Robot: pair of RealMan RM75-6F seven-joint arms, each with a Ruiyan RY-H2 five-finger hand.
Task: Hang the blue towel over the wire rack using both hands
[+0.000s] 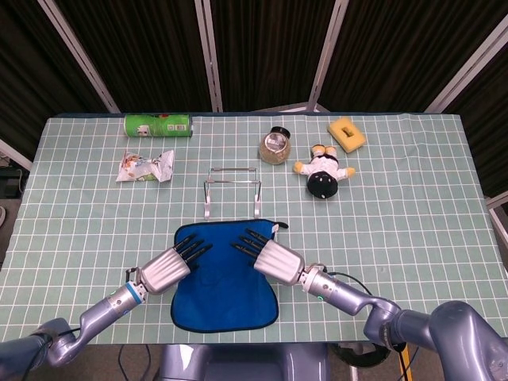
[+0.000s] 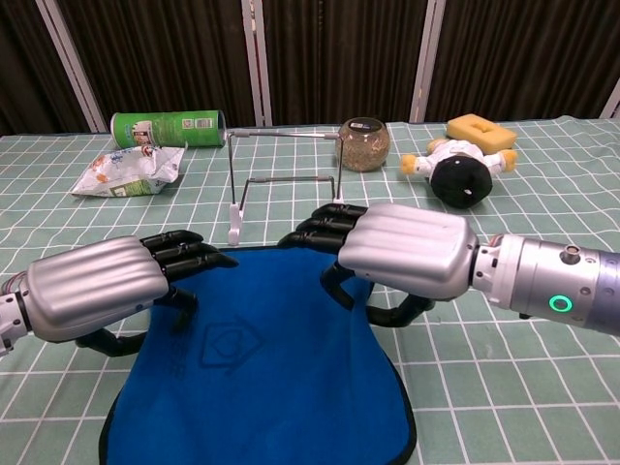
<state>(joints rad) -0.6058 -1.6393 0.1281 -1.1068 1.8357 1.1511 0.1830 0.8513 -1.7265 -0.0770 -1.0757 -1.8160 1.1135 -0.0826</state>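
Note:
The blue towel [image 1: 225,290] [image 2: 262,387] lies flat at the front middle of the table. Just behind it stands the wire rack [image 1: 232,189] [image 2: 283,189], upright and bare. My left hand [image 1: 168,268] [image 2: 92,288] is over the towel's left far part, fingers stretched forward and thumb down at the cloth. My right hand [image 1: 270,255] [image 2: 402,249] is over the right far part in the same pose, its thumb touching the towel. Neither hand visibly grips the cloth. The towel's far corners show beyond the hands.
At the back left lie a green can [image 1: 158,125] and a snack bag [image 1: 145,165]. A glass jar [image 1: 275,145], a plush doll [image 1: 324,173] and a yellow sponge [image 1: 348,132] sit at the back right. The towel's near edge almost reaches the table's front edge.

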